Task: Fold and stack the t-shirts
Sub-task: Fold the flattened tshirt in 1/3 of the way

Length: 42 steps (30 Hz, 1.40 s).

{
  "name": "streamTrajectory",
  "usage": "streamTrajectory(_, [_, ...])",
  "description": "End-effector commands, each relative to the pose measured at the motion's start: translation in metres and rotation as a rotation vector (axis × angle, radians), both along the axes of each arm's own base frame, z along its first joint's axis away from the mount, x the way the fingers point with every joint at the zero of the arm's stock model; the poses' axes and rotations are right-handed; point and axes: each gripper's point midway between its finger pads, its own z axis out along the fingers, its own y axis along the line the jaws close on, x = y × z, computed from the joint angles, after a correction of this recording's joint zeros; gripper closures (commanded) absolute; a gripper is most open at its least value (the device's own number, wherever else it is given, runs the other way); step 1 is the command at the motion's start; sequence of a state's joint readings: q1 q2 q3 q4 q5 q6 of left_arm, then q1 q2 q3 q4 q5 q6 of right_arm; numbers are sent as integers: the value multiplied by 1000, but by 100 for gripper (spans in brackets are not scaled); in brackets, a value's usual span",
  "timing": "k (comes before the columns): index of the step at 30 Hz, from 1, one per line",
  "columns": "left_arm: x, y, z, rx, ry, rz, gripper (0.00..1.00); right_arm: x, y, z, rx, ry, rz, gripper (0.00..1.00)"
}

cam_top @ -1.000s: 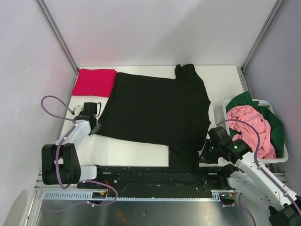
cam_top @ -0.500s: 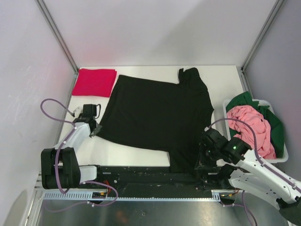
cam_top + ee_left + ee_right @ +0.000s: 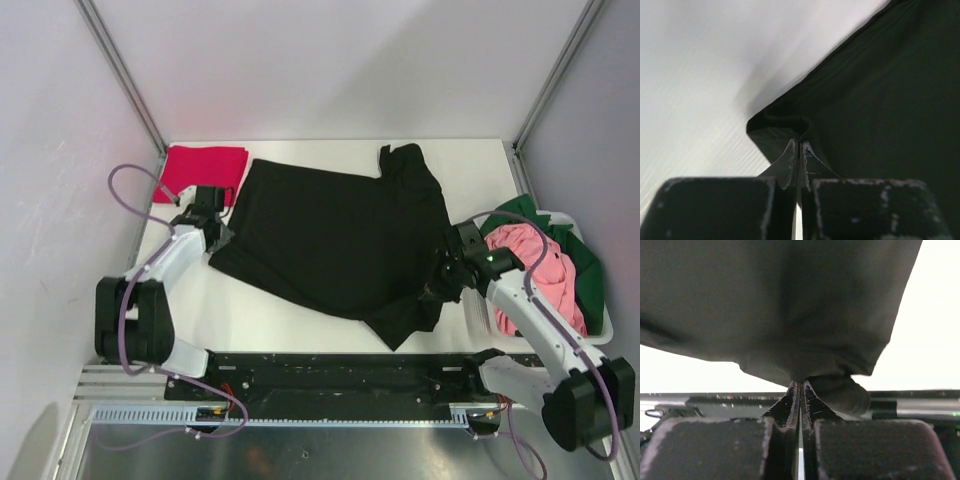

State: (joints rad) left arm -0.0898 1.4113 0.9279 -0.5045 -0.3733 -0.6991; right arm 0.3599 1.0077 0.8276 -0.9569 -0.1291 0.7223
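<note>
Your left gripper (image 3: 799, 150) and right gripper (image 3: 800, 387), each pinched shut on the black shirt (image 3: 340, 240), are lifting its near edge up and toward its far edge, which stays in place.

No words, labels, brand marks, numbers or signs can be read in any of the three views. The black t-shirt (image 3: 340, 240) is plain cloth with no print showing.
</note>
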Motion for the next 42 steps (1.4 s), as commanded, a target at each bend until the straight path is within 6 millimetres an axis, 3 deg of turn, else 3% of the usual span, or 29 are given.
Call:
streamTrajectory(1, [34,-8,0,13,-6,-25,100,61,-1,11,-1,-167,-39,100])
streamTrajectory(6, [60,-15,-4,3,1,-38,100,94,-7,2,4,-193,-122,100])
streamTrajectory(10, [70,-16,2,4,-16,-35,100,104,-18,-3,-18,-195,-163,100])
streamTrajectory(21, [69,-8,6,32,-30,-1,100,108,-46,-4,-63,-201,-214,100])
streamTrajectory(42, [85,-3,8,28,-41,22,100,108,-63,-14,-97,-176,-240,100])
